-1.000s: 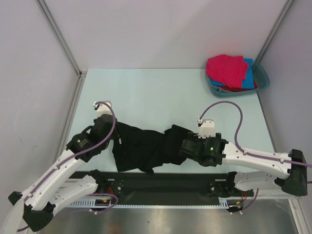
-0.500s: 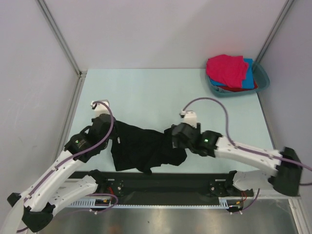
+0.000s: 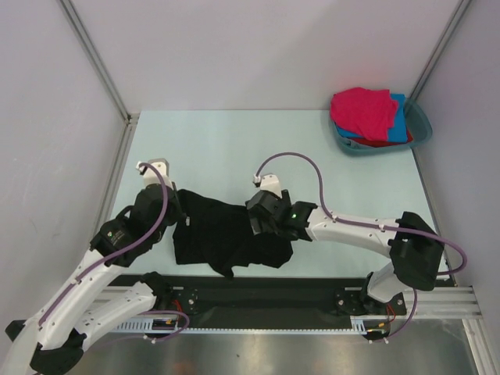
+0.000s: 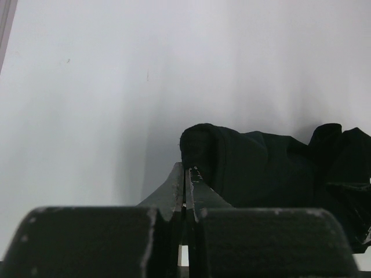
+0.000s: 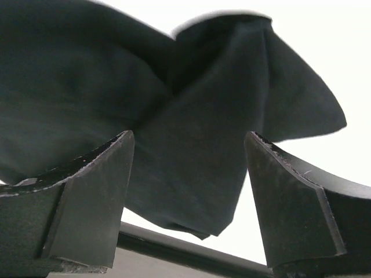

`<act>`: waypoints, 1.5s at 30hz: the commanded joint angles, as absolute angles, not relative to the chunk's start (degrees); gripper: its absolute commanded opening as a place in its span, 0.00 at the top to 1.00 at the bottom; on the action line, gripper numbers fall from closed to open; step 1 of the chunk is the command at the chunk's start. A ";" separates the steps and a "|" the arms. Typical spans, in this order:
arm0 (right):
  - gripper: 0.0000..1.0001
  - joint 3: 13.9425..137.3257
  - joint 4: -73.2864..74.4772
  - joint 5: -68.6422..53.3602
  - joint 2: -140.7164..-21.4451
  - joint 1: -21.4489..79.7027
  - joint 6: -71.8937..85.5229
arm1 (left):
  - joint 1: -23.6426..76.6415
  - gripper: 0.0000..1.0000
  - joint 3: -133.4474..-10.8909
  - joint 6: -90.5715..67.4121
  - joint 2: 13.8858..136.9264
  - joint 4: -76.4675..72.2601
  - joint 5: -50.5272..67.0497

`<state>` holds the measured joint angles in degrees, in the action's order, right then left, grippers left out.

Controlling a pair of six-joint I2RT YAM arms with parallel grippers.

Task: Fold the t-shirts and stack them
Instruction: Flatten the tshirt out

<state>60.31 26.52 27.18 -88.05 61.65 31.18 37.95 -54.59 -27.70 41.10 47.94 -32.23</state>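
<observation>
The black t-shirt (image 3: 223, 238) lies crumpled on the pale table (image 3: 234, 148) near the front edge. My left gripper (image 3: 176, 219) is shut, its tips right at the shirt's left edge. In the left wrist view the shut gripper (image 4: 186, 171) touches the dark cloth (image 4: 261, 168); the tips hold the cloth's corner. My right gripper (image 3: 258, 219) is open over the shirt's upper right part. In the right wrist view the wide-open gripper (image 5: 188, 174) frames the black cloth (image 5: 185, 116). The pink (image 3: 363, 111), blue (image 3: 399, 125) and red (image 3: 381, 142) t-shirts lie piled at the back right.
The teal basin (image 3: 420, 125) holding the coloured shirts stands at the back right corner. A black rail (image 3: 273, 289) with the arm bases runs along the front edge. Grey walls and metal posts close in the table's left, back and right.
My right gripper has moved left across the shirt, and the shirt's right part has bunched leftward into a more compact heap. My left gripper has shifted slightly up.
</observation>
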 commanded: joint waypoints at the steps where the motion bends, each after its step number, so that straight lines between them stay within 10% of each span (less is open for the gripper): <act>1: 0.19 63.89 23.56 27.25 -88.77 62.31 28.13 | 37.71 1.00 -55.90 -26.10 40.69 46.14 -31.03; 12: 0.20 73.48 28.92 31.73 -99.40 62.67 30.49 | 37.71 1.00 -54.14 -25.23 42.53 42.80 -26.98; 14: 0.29 73.04 28.83 32.25 -99.23 62.40 31.37 | 37.71 1.00 -54.40 -25.05 43.42 42.89 -26.98; 17: 0.69 73.04 30.32 33.22 -99.58 61.96 31.99 | 37.71 1.00 -54.05 -24.96 42.63 42.36 -26.63; 24: 0.97 72.69 33.05 35.94 -94.85 62.22 31.20 | 37.71 1.00 -53.61 -24.61 41.92 42.36 -27.07; 45: 1.00 61.27 58.35 48.07 -69.79 63.98 57.38 | 37.71 1.00 -52.39 -23.82 43.42 40.26 -26.63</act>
